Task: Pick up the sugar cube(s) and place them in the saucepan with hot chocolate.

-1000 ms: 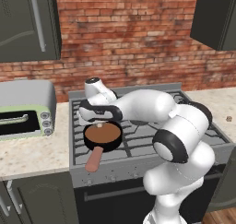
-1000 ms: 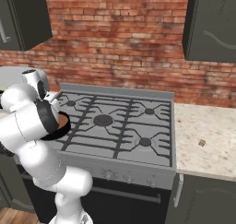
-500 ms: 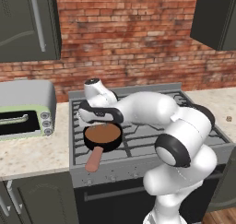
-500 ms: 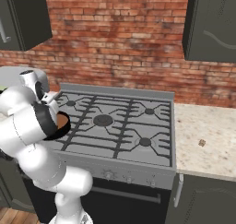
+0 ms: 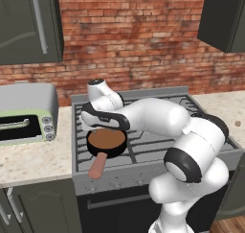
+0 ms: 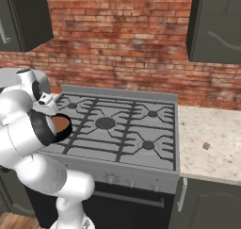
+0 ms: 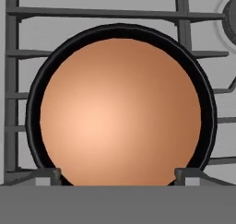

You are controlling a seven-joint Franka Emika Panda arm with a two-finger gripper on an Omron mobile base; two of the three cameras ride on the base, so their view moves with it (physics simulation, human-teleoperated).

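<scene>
- Saucepan (image 5: 106,141) sits on the front-left burner of the stove (image 6: 123,129), brown hot chocolate inside, pink handle (image 5: 97,166) pointing out over the front edge
- Hand (image 7: 118,174) hangs straight above the pan; in the hand view its two fingertips (image 7: 46,176) stand far apart at either side, wide open, nothing between them
- Hand view looks down on a smooth brown surface ringed by the black rim (image 7: 209,112); no cube seen floating or lying in it, so cannot tell whether one has gone in
- Small brown cube (image 6: 206,146) lies on the speckled table (image 6: 212,150) to the right of the stove, well apart from the pan; the same speck (image 5: 238,123) shows at the far right in the left base view
- Judgement: an empty, open hand over the pan fits a drop just made, but the liquid gives no proof of it
- Judgement: at least one cube is left to fetch, if that speck is a sugar cube; too small to be sure
- Left to do, as I read it: lift clear of the pan, swing across the whole stove to the right-hand table, come down on the cube, carry it back over the pan
- Toaster oven (image 5: 26,114) on the left table plays no part
</scene>
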